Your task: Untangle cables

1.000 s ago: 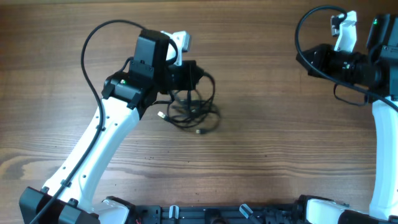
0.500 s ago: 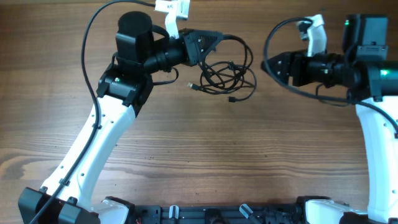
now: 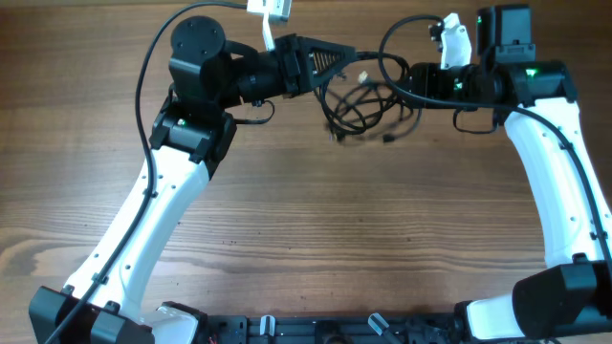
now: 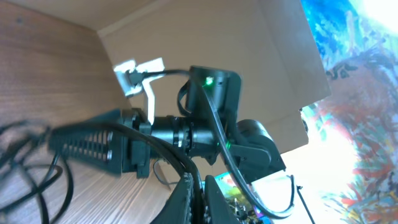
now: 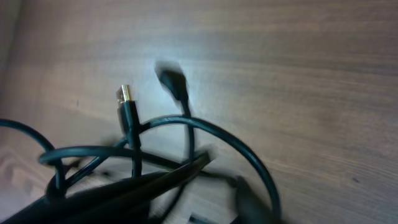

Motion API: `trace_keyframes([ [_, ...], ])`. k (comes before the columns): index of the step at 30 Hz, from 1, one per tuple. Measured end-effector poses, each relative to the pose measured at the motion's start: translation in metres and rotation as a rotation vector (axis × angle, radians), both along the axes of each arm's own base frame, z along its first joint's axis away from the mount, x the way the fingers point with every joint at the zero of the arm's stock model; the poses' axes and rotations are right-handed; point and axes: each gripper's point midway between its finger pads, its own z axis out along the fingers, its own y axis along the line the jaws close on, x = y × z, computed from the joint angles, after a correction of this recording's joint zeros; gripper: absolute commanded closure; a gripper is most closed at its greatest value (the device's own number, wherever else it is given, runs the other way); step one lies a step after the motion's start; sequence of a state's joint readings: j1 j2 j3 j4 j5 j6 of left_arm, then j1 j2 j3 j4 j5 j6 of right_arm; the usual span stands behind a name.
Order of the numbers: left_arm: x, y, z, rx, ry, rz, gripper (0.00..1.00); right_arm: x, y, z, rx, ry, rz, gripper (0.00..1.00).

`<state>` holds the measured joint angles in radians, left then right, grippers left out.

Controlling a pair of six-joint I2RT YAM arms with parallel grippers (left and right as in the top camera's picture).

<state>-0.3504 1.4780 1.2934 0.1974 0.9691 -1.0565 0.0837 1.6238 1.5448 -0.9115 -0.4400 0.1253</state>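
Observation:
The cables (image 3: 368, 107) are a loose tangle of thin black cords hanging above the wooden table near its far edge. Small plug ends dangle at the bottom of the tangle. My left gripper (image 3: 348, 55) points right and is shut on a cord at the tangle's top left; in the left wrist view its fingers (image 4: 200, 196) pinch a black strand. My right gripper (image 3: 394, 84) points left and reaches into the tangle's right side. In the right wrist view its blurred fingers (image 5: 186, 169) lie close together among loops (image 5: 249, 155), beside a gold-tipped plug (image 5: 123, 94). Whether they pinch a cord is unclear.
Bare wooden table (image 3: 316, 229) lies below and in front of the cables. A brown cardboard wall (image 4: 205, 31) and a colourful backdrop (image 4: 360, 74) stand behind the table. The arm bases sit along a black rail (image 3: 325, 330) at the front edge.
The left gripper has carried the tangle up and to the right, towards the far edge. The right arm has swung left and met the tangle from the right.

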Motion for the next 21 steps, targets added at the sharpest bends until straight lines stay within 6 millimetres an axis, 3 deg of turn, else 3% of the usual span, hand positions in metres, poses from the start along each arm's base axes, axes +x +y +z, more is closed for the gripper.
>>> trace_keyframes([
  [2, -0.001, 0.000, -0.004, 0.010, 0.014, -0.006, 0.96, 0.007, -0.004, 0.005, 0.010, -0.017, -0.051, 0.96],
  [4, -0.002, -0.001, -0.011, 0.034, 0.017, -0.014, 0.96, 0.011, -0.013, 0.007, 0.009, -0.018, -0.105, 0.96],
  [7, -0.004, 0.003, -0.040, 0.120, 0.091, -0.007, 0.96, 0.014, -0.039, 0.019, 0.029, -0.025, -0.220, 0.96],
  [9, -0.004, 0.013, -0.083, 0.248, 0.214, 0.050, 0.96, 0.014, -0.064, 0.055, 0.054, -0.105, -0.305, 0.96],
  [10, -0.004, 0.020, -0.105, 0.327, 0.251, 0.092, 0.96, 0.007, -0.079, 0.085, 0.068, -0.178, -0.347, 0.96],
  [11, -0.003, 0.023, -0.110, 0.353, 0.247, 0.104, 0.96, 0.001, -0.083, 0.101, 0.080, -0.218, -0.358, 0.96],
  [14, -0.004, 0.028, -0.120, 0.403, 0.242, 0.118, 0.96, -0.013, -0.080, 0.125, 0.117, -0.269, -0.339, 0.95],
  [18, 0.003, 0.028, -0.116, 0.407, 0.175, 0.134, 0.96, -0.028, -0.062, 0.120, 0.161, -0.218, -0.241, 0.60],
  [21, 0.010, 0.023, -0.099, 0.361, 0.095, 0.132, 0.96, -0.033, -0.051, 0.111, 0.158, -0.185, -0.168, 0.48],
])
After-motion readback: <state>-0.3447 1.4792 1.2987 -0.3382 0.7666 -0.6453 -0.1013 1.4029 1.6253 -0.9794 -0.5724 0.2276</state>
